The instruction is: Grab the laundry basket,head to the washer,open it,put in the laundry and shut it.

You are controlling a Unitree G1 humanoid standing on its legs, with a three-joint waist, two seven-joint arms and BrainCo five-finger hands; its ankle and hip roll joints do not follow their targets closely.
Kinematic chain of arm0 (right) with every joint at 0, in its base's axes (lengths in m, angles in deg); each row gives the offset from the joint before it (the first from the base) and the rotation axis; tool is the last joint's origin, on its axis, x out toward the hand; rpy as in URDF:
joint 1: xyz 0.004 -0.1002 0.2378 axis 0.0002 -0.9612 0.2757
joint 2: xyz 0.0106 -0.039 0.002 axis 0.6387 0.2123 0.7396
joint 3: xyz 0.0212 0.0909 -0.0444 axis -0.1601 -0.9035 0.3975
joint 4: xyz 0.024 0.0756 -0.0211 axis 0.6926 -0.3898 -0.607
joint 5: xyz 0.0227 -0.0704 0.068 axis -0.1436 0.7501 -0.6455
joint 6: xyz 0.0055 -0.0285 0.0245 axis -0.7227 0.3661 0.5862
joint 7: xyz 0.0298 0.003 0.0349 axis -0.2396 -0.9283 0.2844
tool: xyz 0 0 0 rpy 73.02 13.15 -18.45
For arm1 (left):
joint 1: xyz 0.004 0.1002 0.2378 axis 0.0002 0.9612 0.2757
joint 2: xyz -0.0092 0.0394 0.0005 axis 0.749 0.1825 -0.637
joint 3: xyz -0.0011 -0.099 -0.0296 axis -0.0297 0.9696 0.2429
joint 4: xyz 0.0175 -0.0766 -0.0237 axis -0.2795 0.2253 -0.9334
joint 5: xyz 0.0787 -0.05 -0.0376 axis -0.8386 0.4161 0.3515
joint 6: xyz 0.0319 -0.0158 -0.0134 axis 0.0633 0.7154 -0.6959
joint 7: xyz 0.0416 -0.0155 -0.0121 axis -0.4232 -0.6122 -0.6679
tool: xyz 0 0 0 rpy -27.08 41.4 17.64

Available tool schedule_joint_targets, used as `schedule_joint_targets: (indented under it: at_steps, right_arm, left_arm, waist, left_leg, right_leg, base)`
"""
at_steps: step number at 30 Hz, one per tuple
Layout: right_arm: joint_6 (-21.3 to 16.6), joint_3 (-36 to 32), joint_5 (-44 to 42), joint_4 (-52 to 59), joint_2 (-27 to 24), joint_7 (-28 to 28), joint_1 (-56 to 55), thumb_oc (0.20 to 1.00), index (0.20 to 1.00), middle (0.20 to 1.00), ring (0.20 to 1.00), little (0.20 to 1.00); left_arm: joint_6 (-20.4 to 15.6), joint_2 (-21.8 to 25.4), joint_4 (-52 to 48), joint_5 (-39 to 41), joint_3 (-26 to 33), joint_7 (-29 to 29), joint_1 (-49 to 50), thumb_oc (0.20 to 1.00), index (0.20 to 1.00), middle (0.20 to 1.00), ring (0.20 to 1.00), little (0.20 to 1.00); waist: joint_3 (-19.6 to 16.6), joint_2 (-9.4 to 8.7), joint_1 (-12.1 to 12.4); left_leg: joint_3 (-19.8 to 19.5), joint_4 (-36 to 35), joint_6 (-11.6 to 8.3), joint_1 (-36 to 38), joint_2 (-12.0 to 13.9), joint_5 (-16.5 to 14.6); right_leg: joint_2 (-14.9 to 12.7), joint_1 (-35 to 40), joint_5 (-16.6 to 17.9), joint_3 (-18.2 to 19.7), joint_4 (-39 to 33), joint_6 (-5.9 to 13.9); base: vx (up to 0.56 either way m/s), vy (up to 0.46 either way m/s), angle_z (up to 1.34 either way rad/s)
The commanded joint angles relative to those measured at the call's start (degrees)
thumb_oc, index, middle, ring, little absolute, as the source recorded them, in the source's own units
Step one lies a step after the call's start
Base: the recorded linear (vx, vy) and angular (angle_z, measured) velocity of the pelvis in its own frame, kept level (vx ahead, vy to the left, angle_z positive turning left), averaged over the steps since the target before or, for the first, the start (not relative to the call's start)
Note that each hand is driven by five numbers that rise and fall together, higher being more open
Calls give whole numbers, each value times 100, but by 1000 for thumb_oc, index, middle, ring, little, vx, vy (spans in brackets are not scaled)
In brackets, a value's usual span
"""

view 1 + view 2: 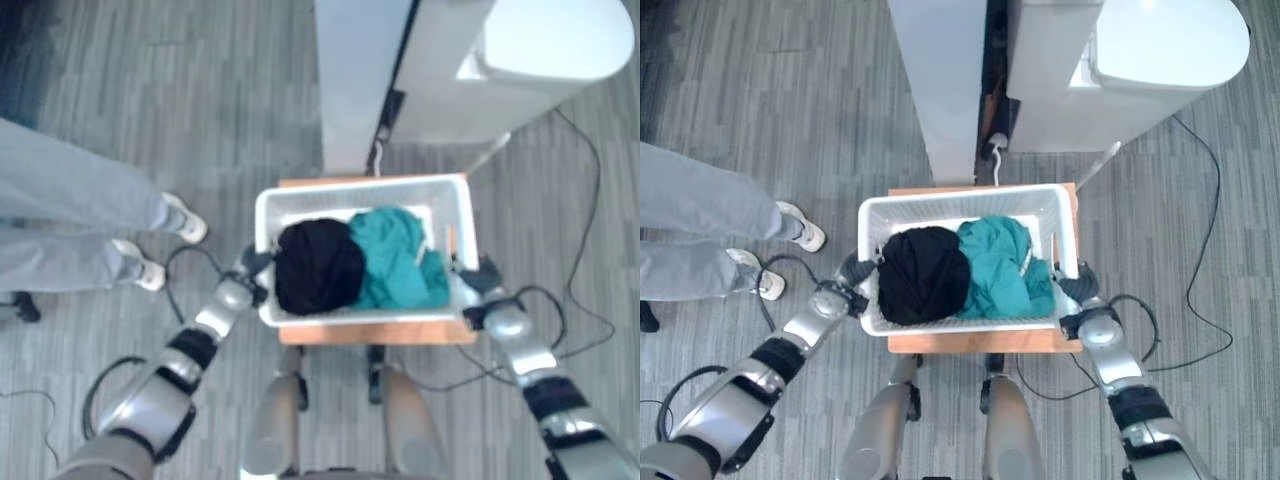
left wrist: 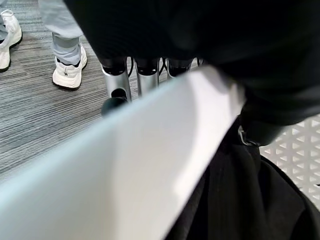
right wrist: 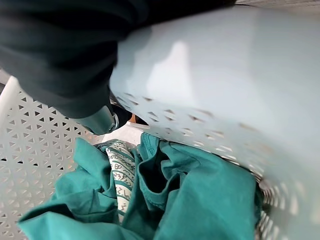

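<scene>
A white laundry basket [image 1: 360, 187] sits on a low wooden stand [image 1: 375, 333] right in front of me. In it lie a black garment [image 1: 318, 265] on the left and a teal garment [image 1: 395, 255] on the right. My left hand [image 1: 248, 272] clasps the basket's left rim, with its fingers [image 2: 120, 85] outside the wall and its thumb [image 2: 260, 135] inside by the black cloth. My right hand [image 1: 480, 280] is at the right rim, and its thumb [image 3: 100, 120] hooks inside above the teal cloth. The white washer [image 1: 540, 50] stands beyond the basket at the upper right.
A tall white panel [image 1: 360, 70] stands just behind the basket, left of the washer. A person's legs [image 1: 60, 210] and white shoes [image 1: 185, 220] are on the grey floor to my left.
</scene>
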Motion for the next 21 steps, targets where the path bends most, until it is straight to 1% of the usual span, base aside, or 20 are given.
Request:
schedule_joint_targets:
  at_steps: [1, 4, 7, 10, 11, 14, 16, 19, 21]
  right_arm:
    - [-168, -267, -63, 826, -117, 654, -468, 200, 200, 200, 200, 200]
    - [-128, -341, -141, 950, -128, 761, -647, 200, 200, 200, 200, 200]
    - [-42, -478, -205, 1086, -214, 988, -914, 200, 200, 200, 200, 200]
    - [11, -565, -182, 1117, -192, 1087, -1067, 200, 200, 200, 200, 200]
    - [12, -564, -182, 1119, -191, 1087, -1068, 200, 200, 200, 200, 200]
    - [30, -691, -170, 1141, -159, 1133, -1195, 200, 200, 200, 200, 200]
    - [46, -705, -181, 1130, -141, 1138, -1196, 200, 200, 200, 200, 200]
    - [78, -755, -163, 1085, -62, 1154, -1192, 200, 200, 200, 200, 200]
    - [95, -762, -147, 1078, -20, 1142, -1186, 200, 200, 200, 200, 200]
  left_arm:
    - [-395, 2, -792, -58, 447, 497, -48, 200, 200, 200, 200, 200]
    - [-367, 71, -1159, 87, 533, 667, 213, 200, 200, 200, 200, 200]
    - [-346, 319, -1817, -47, 642, 896, 476, 200, 200, 200, 200, 200]
    - [-307, 417, -2156, -135, 719, 999, 605, 200, 200, 200, 200, 200]
    - [-305, 418, -2159, -136, 720, 1000, 607, 200, 200, 200, 200, 200]
    - [-301, 445, -2319, -269, 759, 1100, 641, 200, 200, 200, 200, 200]
    - [-282, 442, -2338, -296, 740, 1131, 630, 200, 200, 200, 200, 200]
    - [-236, 413, -2461, -536, 673, 1270, 581, 200, 200, 200, 200, 200]
    - [-236, 356, -2425, -609, 621, 1280, 526, 200, 200, 200, 200, 200]
  waist:
    - [-269, 32, -41]
    - [-349, 53, -29]
    - [-511, 65, -3]
    - [-604, 59, 21]
    - [-601, 59, 19]
    - [-771, 32, 9]
    - [-803, 29, 2]
    - [-922, 2, -10]
    - [-947, -18, -8]
  left_leg:
    - [-126, 138, 14, 713, -202, -980]
    - [-100, 165, 52, 817, -256, -1043]
    - [-72, 200, 105, 1020, -353, -1145]
    - [-82, 226, 145, 1202, -408, -1211]
    - [-83, 226, 145, 1207, -409, -1212]
    - [-106, 251, 189, 1404, -494, -1303]
    - [-107, 266, 205, 1439, -527, -1331]
    - [-27, 492, 330, 1532, -708, -1560]
    - [33, 631, 395, 1519, -777, -1653]
  right_leg:
    - [-160, 386, 1005, -240, -1295, 307]
    - [-203, 480, 1017, -227, -1285, 324]
    - [-276, 663, 1015, -213, -1259, 358]
    - [-333, 835, 985, -217, -1210, 383]
    - [-333, 841, 984, -217, -1211, 383]
    - [-416, 1068, 967, -246, -1224, 433]
    - [-438, 1108, 980, -237, -1235, 446]
    - [-594, 1171, 1111, -125, -1263, 570]
    - [-653, 1142, 1148, -39, -1234, 614]
  base:
    - [16, 80, 0]
    - [14, 78, 1]
    - [36, 93, -3]
    - [24, 70, -2]
    - [27, 56, 3]
    - [24, 61, 4]
    - [1, 73, 6]
    - [-58, 178, -3]
    - [-77, 147, -14]
